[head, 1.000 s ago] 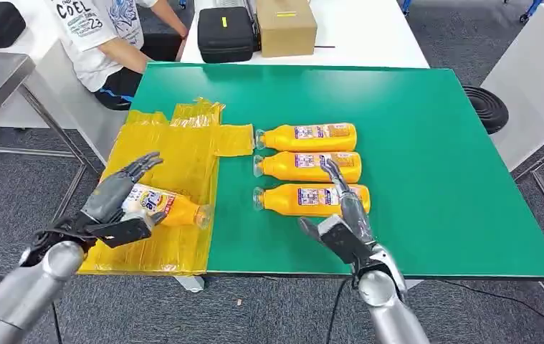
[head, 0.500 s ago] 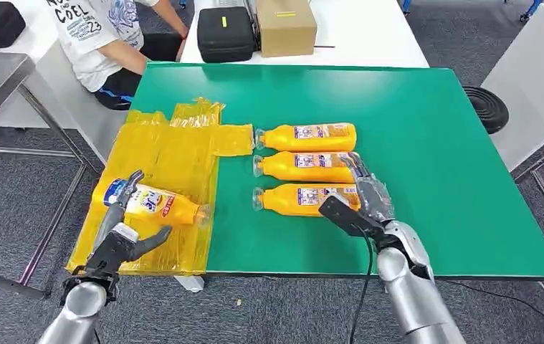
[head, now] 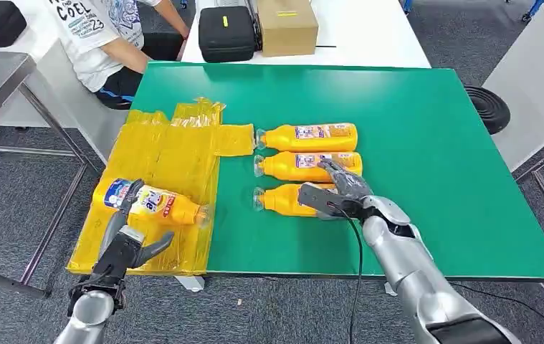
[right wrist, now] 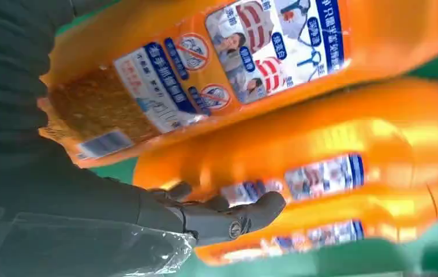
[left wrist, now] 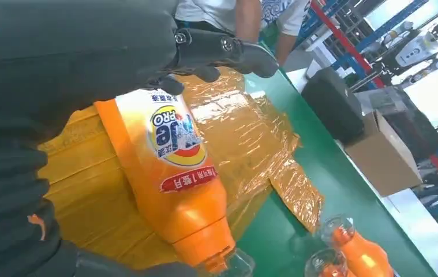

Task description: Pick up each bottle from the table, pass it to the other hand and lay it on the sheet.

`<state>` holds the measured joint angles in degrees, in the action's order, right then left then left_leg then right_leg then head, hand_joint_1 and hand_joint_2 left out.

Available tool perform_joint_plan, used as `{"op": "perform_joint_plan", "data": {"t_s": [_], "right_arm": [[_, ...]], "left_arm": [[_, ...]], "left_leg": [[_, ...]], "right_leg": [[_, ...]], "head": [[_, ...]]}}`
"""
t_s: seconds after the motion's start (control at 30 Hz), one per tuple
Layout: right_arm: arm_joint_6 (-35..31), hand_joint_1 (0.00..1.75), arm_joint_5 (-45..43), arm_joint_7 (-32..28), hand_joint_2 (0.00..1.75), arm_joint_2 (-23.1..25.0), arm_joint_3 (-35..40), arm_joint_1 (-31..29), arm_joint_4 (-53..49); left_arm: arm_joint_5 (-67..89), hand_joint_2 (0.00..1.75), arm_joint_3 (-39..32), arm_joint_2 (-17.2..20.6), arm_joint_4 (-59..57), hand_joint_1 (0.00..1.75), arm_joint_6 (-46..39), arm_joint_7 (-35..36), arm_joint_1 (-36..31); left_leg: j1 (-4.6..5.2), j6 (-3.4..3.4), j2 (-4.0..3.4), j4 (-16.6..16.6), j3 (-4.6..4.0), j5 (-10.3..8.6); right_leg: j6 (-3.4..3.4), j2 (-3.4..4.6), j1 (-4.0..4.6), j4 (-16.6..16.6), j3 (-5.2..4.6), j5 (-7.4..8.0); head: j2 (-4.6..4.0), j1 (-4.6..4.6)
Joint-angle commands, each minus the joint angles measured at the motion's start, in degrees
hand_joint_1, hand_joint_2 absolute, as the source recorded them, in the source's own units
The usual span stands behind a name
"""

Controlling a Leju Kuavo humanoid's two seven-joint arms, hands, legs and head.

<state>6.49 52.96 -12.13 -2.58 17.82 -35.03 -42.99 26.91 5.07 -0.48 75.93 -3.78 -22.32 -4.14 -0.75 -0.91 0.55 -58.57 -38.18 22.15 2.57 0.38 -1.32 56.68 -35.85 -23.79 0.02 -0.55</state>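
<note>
While one orange detergent bottle (head: 150, 203) already lies on its side on the yellow plastic sheet (head: 175, 154) at the left edge of the green table (head: 426, 143), three more wait in a row on the bare green surface, caps toward the sheet. The robot's right hand (head: 333, 193) reaches over the nearest bottle (head: 283, 199) of that row, thumb on the near side and fingers arched across its top; the right wrist view shows a dark finger lying against an orange body, but the grip has not yet closed. The left hand (head: 127, 240) hovers just beside the delivered bottle, fingers spread and holding nothing, one fingertip near its blue-labelled base. By this showing, roughly a quarter of the job is done: the middle bottle (head: 308, 165) and far bottle (head: 308, 136) are untouched, and the near one must yet be lifted, handed across and laid down. A seated person (head: 104, 36) looks on from beyond the table's far corner
</note>
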Motion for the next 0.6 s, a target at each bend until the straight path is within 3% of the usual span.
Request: {"op": "perform_joint_plan", "data": {"t_s": [0.03, 0.6], "right_arm": [[1.2, 0.00, 0.1, -0.7, 1.75, 1.9, 5.6, -7.8, 13.3], [2.7, 0.00, 0.0, -1.4, 1.75, 1.9, 11.8, -7.0, 8.2]], "left_arm": [[0.3, 1.75, -1.2, -0.6, -2.0, 0.00, 0.0, 0.5, -0.2], [1.6, 1.75, -0.9, 0.2, 3.2, 0.00, -0.3, 1.2, 3.1]], "left_leg": [[0.01, 0.00, -0.17, 0.0, 0.42, 0.17], [0.00, 0.01, -0.12, 0.0, 0.22, 0.12]], "right_leg": [[-0.14, 0.09, 0.03, 0.0, 0.39, -0.12], [-0.11, 0.05, 0.02, 0.0, 0.20, -0.09]], "head": [[0.00, -0.02], [0.00, 0.00]]}}
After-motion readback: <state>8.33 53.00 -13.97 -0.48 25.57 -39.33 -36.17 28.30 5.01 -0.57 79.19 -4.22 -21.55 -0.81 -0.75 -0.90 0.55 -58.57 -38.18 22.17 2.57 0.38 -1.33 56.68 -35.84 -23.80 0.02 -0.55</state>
